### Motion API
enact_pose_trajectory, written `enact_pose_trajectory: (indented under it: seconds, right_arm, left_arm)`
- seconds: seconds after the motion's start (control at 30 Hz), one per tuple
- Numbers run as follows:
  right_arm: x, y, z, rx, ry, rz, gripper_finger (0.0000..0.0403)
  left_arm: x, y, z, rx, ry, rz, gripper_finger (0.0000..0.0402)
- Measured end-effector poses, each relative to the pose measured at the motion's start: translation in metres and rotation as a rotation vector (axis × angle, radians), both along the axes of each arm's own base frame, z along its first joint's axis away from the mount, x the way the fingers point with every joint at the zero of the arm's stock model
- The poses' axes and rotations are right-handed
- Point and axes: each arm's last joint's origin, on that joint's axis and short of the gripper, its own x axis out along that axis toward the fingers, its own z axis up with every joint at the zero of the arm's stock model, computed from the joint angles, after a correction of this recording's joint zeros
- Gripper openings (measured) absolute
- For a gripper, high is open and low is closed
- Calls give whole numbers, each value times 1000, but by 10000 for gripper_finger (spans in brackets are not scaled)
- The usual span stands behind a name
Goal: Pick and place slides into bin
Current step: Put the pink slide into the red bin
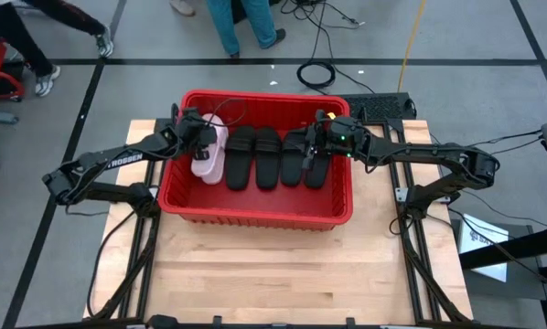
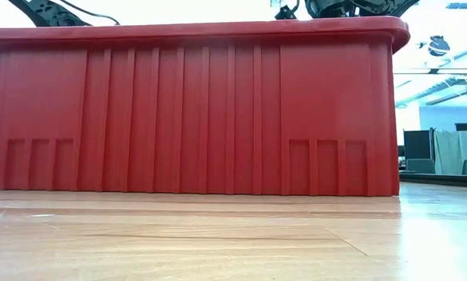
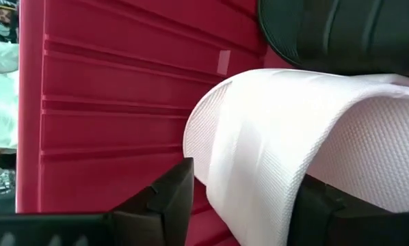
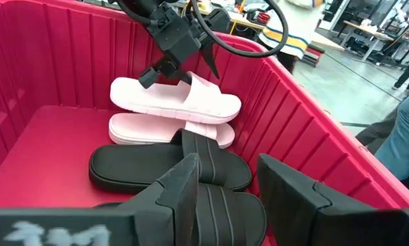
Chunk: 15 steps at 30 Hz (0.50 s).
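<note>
Left gripper is down inside the red bin at its left end, poised right over the top pink slide. Its fingers sit spread on either side of the pink strap, and whether they pinch it at all I cannot tell. That slide rests stacked on the second pink slide, slightly askew, near the bin's far left wall.

Right gripper hovers over the right half of the bin, fingers parted and nothing between them, above the black slides lying in a row on the floor of the bin. All the slides seem to be in, so this looks like the closing release.

The clean way to finish, I'd say: spread fully, then lift straight up so no fingertip catches the strap and drags the slide along.

The pink strap shows a fine woven-looking dimple texture, soft and curved like an arch. The black slides look matte and rubbery with ridged straps. The bin is hard glossy plastic with ribbed vertical walls, standing on a pale wooden surface.
</note>
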Motion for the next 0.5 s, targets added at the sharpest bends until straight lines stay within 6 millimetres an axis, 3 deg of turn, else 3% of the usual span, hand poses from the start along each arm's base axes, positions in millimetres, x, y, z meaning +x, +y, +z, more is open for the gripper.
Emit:
enact_pose_trajectory:
  seconds: [0.5]
  right_arm:
    - [0,0,0,1,3,1,139]
  left_arm:
    - [8,-13,-2,-17,-8,-7,189]
